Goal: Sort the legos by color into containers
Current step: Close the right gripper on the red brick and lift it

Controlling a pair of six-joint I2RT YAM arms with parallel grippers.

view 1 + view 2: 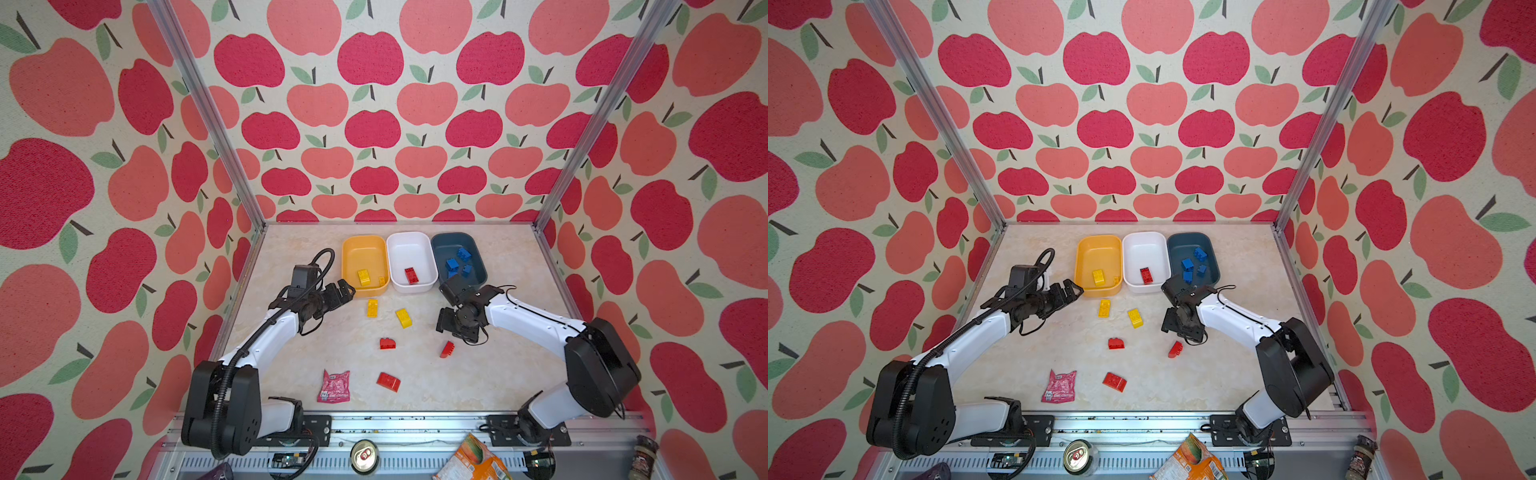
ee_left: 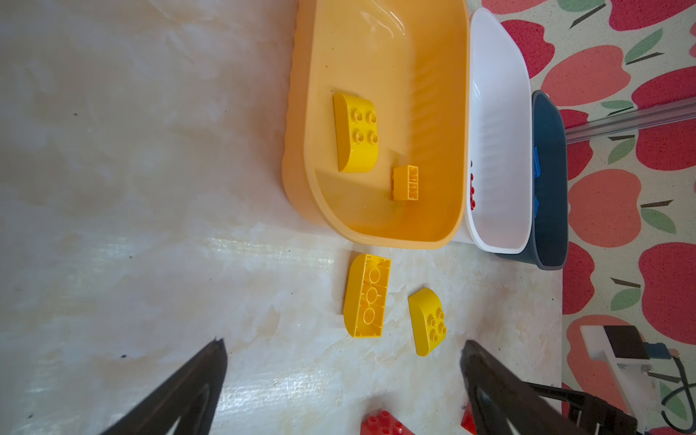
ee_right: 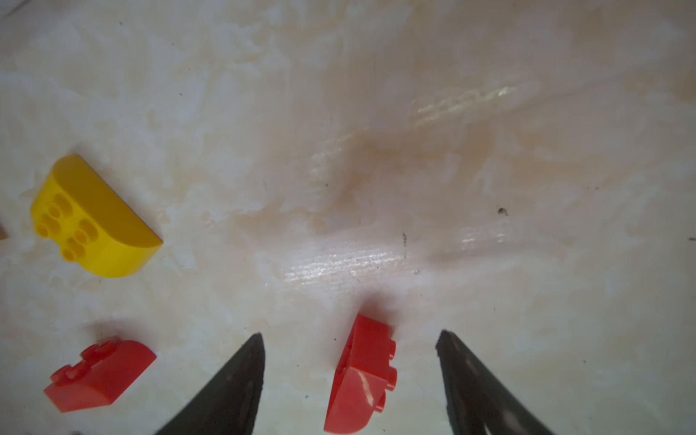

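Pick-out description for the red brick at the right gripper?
Start at the dark blue tub, rightmost of three. Nearer the front, under the right gripper, lies a red brick. Of the three loose reds, it's rightmost and tipped on its side.

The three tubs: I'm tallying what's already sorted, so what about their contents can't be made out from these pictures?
White tub, left wrist view: its near wall hides the red brick except a few studs.
Dark blue tub, both top views: the blue bricks overlap, so their count is uncertain.
Yellow tub, in a top view: the small yellow piece against the wall is too small to show its shape.
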